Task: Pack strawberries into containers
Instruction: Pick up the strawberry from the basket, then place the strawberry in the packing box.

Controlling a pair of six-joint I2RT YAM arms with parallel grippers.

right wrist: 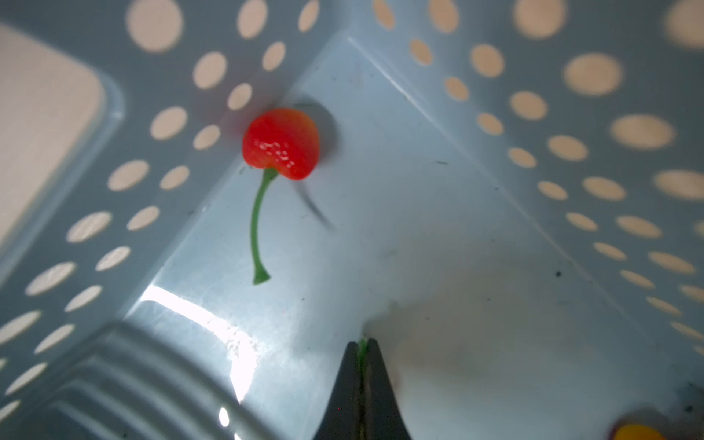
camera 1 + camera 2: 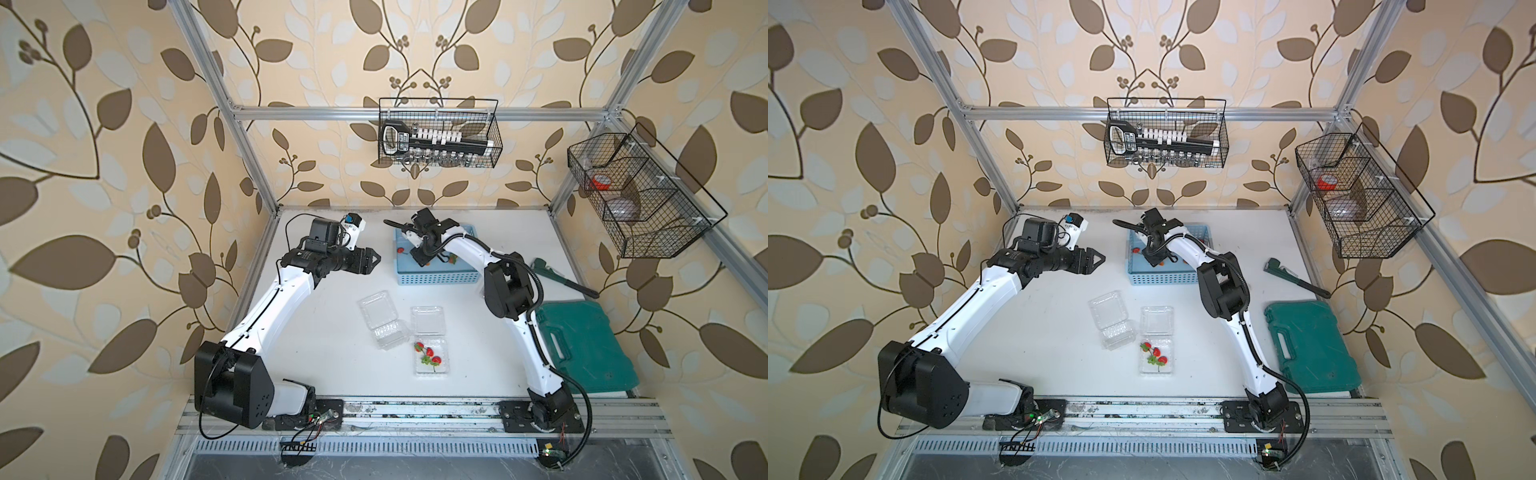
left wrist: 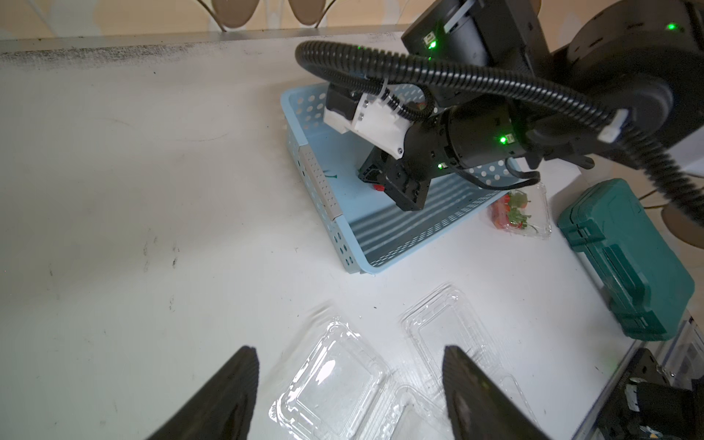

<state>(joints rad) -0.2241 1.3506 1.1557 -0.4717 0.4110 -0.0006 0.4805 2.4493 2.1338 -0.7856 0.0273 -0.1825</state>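
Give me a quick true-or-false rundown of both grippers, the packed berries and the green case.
The right gripper is inside the blue basket. True.
The right gripper is open. False: it is shut on a green stem.
The left gripper holds a strawberry. False: it is open and empty.
One clear container holds strawberries. True.
The green case lies open. False: it is closed.
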